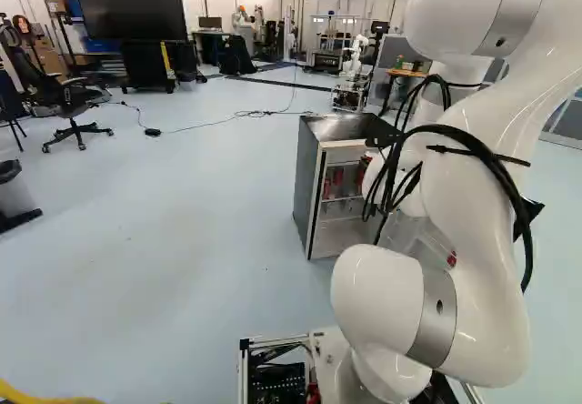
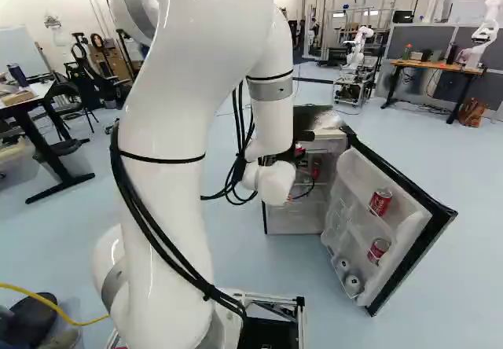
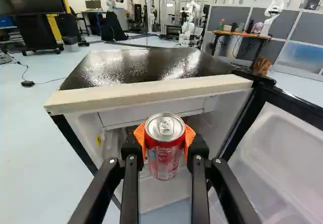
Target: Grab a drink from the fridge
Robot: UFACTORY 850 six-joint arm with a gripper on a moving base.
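In the right base view, your gripper (image 2: 297, 148) is mostly hidden behind the white arm (image 2: 267, 90), near the fridge (image 2: 295, 217); its open door (image 2: 405, 231) swings out to the right, with an upper red can (image 2: 380, 202) and a lower red can (image 2: 378, 250) in its racks, both bearing pale lettering. Two pale round objects (image 2: 348, 276) sit low in that door, too little shown for you to name. In the left base view, the arm cuts off much of the door, and the red drinks (image 1: 335, 182) inside the fridge are too small for you to make out their labels. In the wrist view, you have the red soda can (image 3: 165, 146) pinched between both orange pads (image 3: 140, 136), one on each side, in front of the fridge's opening. White lettering runs over its lettered face, turned toward you. It stands upright, long axis vertical, pull-tab end up; the pads and fingers cover parts of its sides. Behind it, the fridge's shelves are partly hidden. You can't tell how deep it sits relative to the opening. A small yellow label (image 3: 98, 141) shows on the inner left wall.
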